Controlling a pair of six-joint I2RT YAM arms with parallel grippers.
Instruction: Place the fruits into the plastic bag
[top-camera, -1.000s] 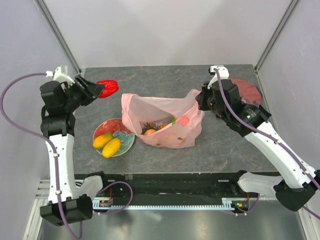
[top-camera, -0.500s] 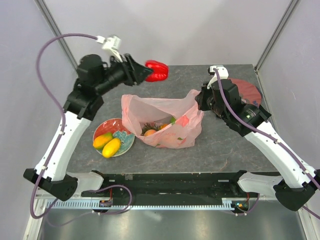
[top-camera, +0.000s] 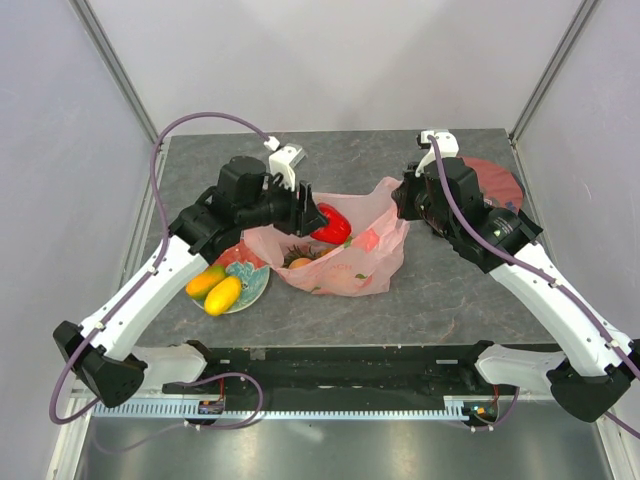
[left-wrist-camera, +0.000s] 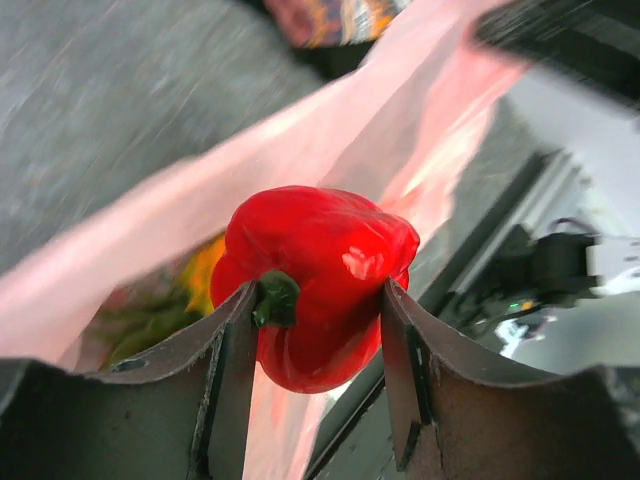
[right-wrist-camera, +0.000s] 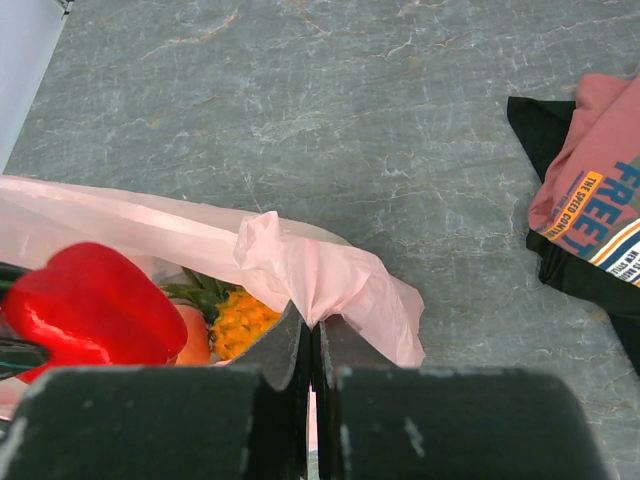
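Note:
My left gripper (top-camera: 316, 221) is shut on the red pepper-like fruit (top-camera: 333, 227), holding it over the open mouth of the pale-pink plastic bag (top-camera: 350, 268). In the left wrist view the pepper (left-wrist-camera: 318, 262) sits between both fingers with the bag (left-wrist-camera: 330, 135) behind it. My right gripper (top-camera: 399, 198) is shut on the bag's gathered right edge (right-wrist-camera: 318, 282), lifting it. Inside the bag lie an orange pineapple (right-wrist-camera: 240, 320) and a peach (right-wrist-camera: 193, 342). Two yellow fruits (top-camera: 221, 294) rest on the patterned plate (top-camera: 253, 281) left of the bag.
A folded dark-red printed T-shirt (top-camera: 497, 186) lies at the back right, behind my right arm; in the right wrist view the T-shirt (right-wrist-camera: 592, 215) is at the right edge. Grey walls close both sides of the table.
My left arm has swung from the back left of the table to the bag, carrying the red pepper to the bag's mouth. The right gripper and bag edge have stayed put.

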